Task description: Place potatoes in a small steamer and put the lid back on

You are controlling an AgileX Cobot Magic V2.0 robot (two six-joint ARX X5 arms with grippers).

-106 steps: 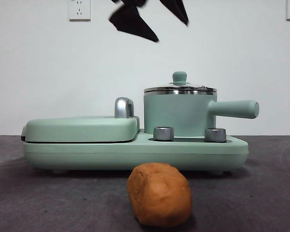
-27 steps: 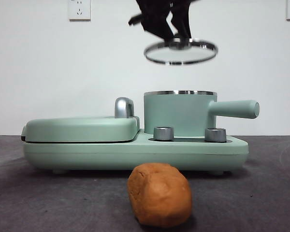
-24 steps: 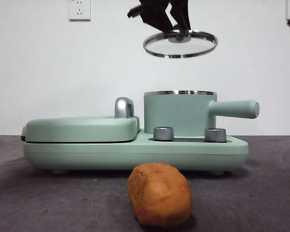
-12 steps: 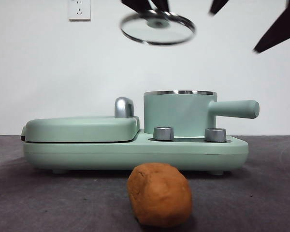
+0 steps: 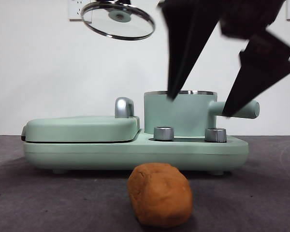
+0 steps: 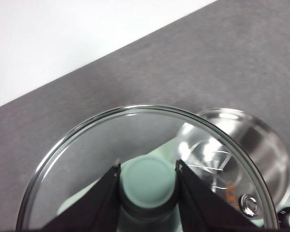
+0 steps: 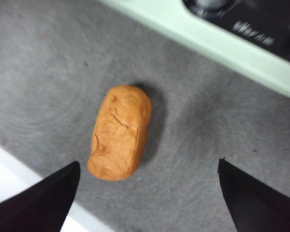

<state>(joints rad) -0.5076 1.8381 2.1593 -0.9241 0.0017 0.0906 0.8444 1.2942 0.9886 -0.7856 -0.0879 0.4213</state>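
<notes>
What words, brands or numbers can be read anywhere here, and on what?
Cooker base: pale lettering on its dark panel beside a knob, too blurred to read.
Pot: marks inside on its steel floor, too small to read.
Lid, potato, wall socket: no writing visible.

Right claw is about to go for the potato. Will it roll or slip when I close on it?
The potato is a lumpy oval lying on its side on the gray table, so a nudge across its length could probably roll it. Its matte, cracked skin looks grippy rather than slick. The open right claw looks wide enough to span its narrow width.
</notes>
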